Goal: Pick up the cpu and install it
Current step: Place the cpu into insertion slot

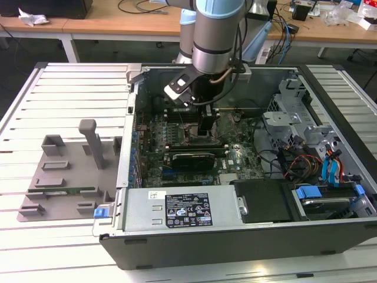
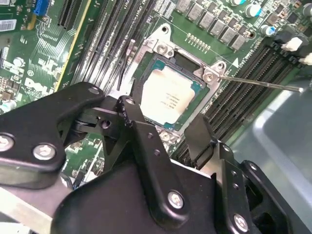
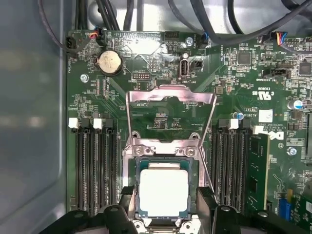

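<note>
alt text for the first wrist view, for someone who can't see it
The cpu, silver top up, lies in its socket on the green motherboard, with the socket's metal frame hinged open. The gripper holds its black fingers apart, one on either side of the socket.

The cpu (image 3: 163,191) has a pale, matt metal top. The socket frame (image 3: 161,144) around it is bright bare metal, faintly shiny. The motherboard (image 3: 161,58) is glossy green board. The gripper (image 2: 162,114) is matt black, with shiny metal screws.
</note>
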### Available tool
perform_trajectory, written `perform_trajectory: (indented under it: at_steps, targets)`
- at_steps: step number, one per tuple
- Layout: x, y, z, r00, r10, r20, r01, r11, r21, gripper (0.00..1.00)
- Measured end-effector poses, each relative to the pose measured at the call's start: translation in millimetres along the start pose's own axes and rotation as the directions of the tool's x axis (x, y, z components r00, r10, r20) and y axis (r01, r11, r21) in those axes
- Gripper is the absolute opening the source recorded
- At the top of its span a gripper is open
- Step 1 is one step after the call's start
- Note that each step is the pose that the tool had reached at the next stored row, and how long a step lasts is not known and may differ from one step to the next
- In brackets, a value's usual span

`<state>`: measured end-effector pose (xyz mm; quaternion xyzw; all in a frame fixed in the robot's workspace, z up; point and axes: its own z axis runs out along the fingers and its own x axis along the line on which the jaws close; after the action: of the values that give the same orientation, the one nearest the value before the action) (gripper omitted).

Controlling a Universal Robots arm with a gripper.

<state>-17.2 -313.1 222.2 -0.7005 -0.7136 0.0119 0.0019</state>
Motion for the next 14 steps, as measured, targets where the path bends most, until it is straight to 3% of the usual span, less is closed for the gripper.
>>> perform_trajectory:
  at_steps: [1,4,6,7,13,14]
  targets:
    - [1.0,0.0,-2.8,1.0000,0.000,0.0001,0.000,1.0000,0.0000,0.61]
    - [2.0,-0.1,-9.9,1.0000,0.000,0.0000,0.000,1.0000,0.0000,0.42]
    - [2.2,-0.2,-15.1,1.0000,0.000,0.0001,0.000,1.0000,0.0000,0.17]
    - [2.3,-0.3,-17.3,1.0000,0.000,0.0001,0.000,1.0000,0.0000,0.11]
    - [2.3,-0.5,-28.3,1.0000,0.000,0.0000,0.000,1.0000,0.0000,0.11]
    - [2.2,-0.6,-34.5,1.0000,0.000,0.0000,0.000,1.0000,0.0000,0.11]
